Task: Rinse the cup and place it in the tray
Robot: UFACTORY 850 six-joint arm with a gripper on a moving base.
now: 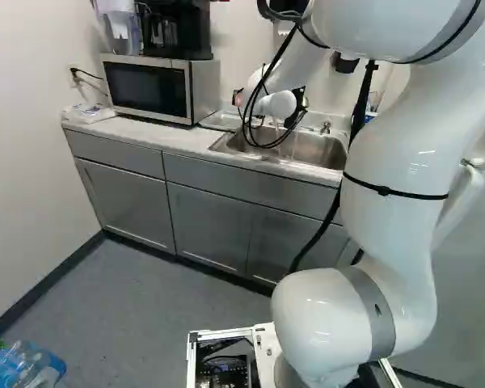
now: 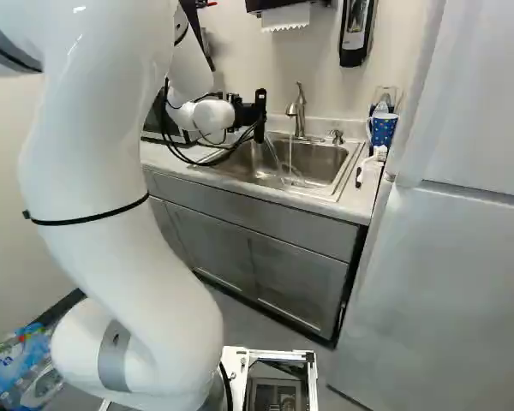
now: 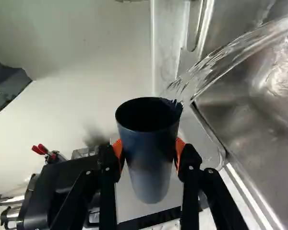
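Note:
In the right base view my gripper (image 2: 259,116) is at the sink's left side, beside the faucet (image 2: 299,111). Seen from the wrist, the gripper (image 3: 149,155) is shut on a dark blue cup (image 3: 149,143), an orange pad against each side. The cup's open mouth faces the wrist camera. A curved stream of water (image 3: 230,57) runs between its rim and the steel sink basin (image 3: 240,115). More water falls from the faucet. A pale tray-like surface (image 1: 221,120) lies left of the sink in the left base view; whether it is the tray, I cannot tell.
A microwave (image 1: 149,87) stands on the counter (image 1: 171,139) left of the sink, with a coffee machine on top. A blue dotted cup (image 2: 383,128) and a white brush-like item stand right of the sink. The fridge (image 2: 445,282) rises at the right. Bottles (image 1: 23,368) lie at the lower left.

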